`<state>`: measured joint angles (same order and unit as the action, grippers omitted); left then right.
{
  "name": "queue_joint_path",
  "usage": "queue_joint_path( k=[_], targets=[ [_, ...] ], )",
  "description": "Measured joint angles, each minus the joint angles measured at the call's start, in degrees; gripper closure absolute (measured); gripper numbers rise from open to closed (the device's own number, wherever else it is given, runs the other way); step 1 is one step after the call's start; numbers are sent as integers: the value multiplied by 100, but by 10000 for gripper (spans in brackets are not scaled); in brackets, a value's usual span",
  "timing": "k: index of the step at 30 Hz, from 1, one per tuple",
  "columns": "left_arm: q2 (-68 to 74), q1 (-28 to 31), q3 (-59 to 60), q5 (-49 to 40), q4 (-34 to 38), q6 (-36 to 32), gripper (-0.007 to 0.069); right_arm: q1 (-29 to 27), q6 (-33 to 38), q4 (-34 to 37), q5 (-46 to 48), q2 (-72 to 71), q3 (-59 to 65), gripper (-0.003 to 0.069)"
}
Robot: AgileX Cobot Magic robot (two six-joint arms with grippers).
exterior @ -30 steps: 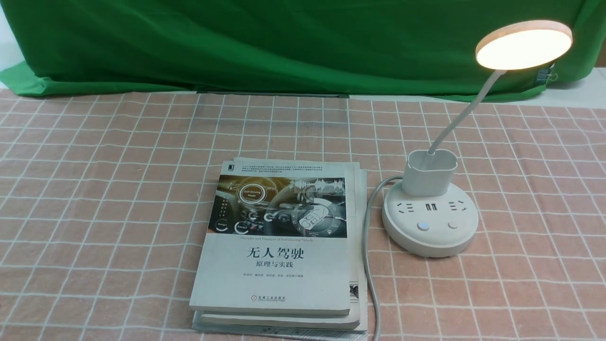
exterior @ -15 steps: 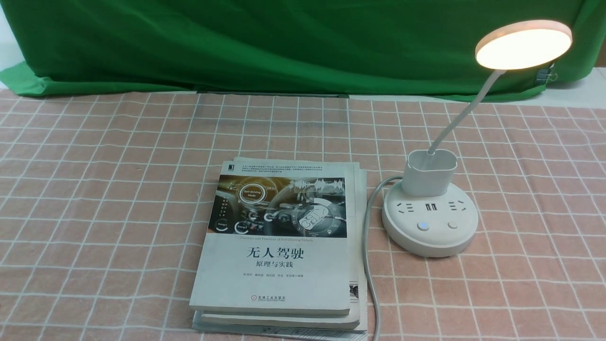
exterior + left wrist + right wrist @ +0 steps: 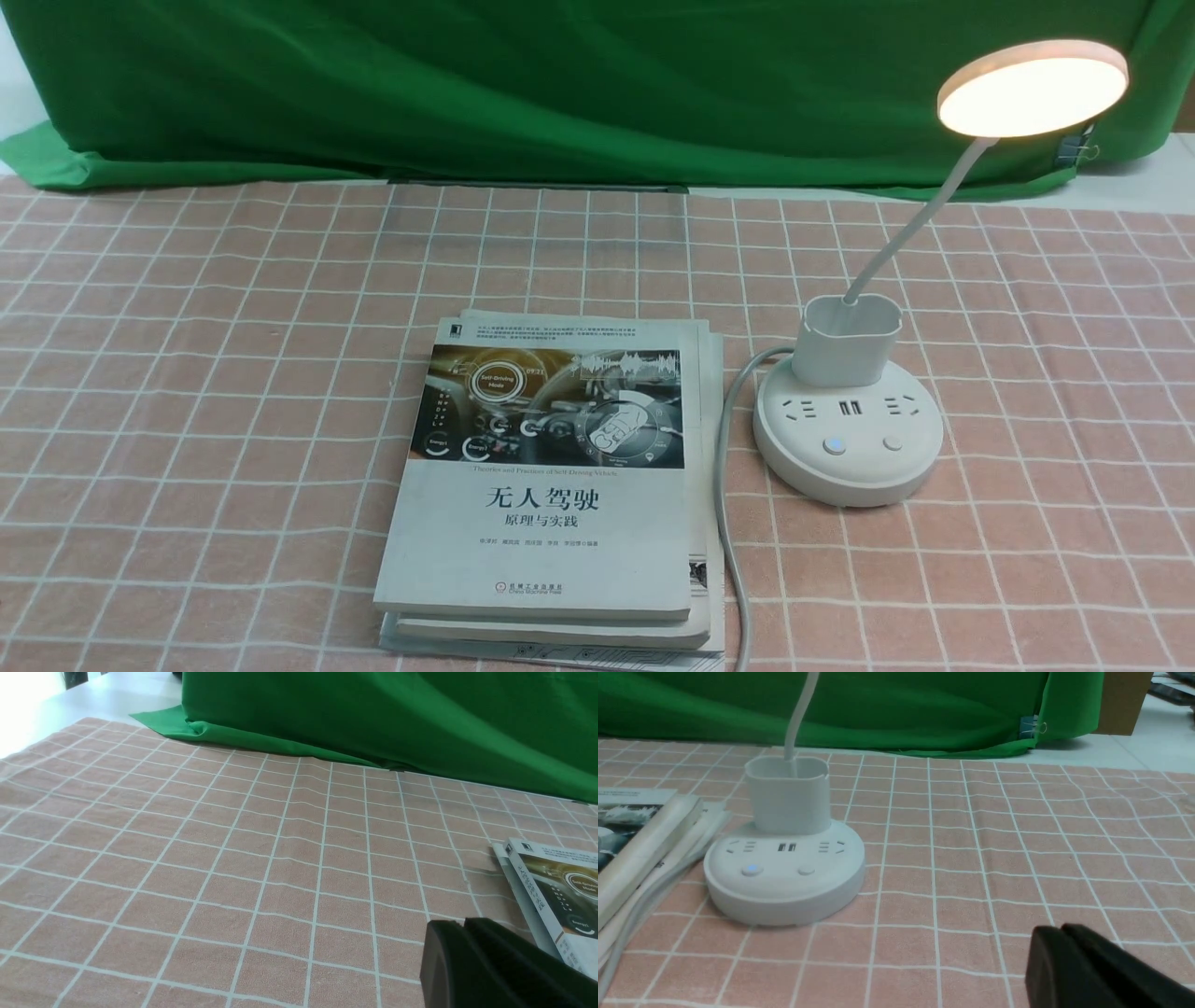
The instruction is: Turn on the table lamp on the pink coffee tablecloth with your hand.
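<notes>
Both claws, left (image 3: 467,926) and right (image 3: 1059,933), pressed closed, empty. Table lamp (image 3: 848,439) near worktop's right edge: disc head glowing, one base button lit blue.

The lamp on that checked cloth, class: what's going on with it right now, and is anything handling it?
The table lamp stands on the pink coffee tablecloth, beside a stack of books, and its disc head is lit. A blue light shows on one base button. Nothing is touching it. The right gripper hovers well above the cloth, apart from the base; the left gripper is near the books' corner. Both look shut and empty.
</notes>
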<state>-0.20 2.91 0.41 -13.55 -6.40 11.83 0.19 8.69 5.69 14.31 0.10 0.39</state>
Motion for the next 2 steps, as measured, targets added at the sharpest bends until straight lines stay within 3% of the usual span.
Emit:
queue_joint_path(
  k=[2],
  targets=[
    [0,0,0,0,0,0,606,0,0,0,0,0,0,617]
  ],
)
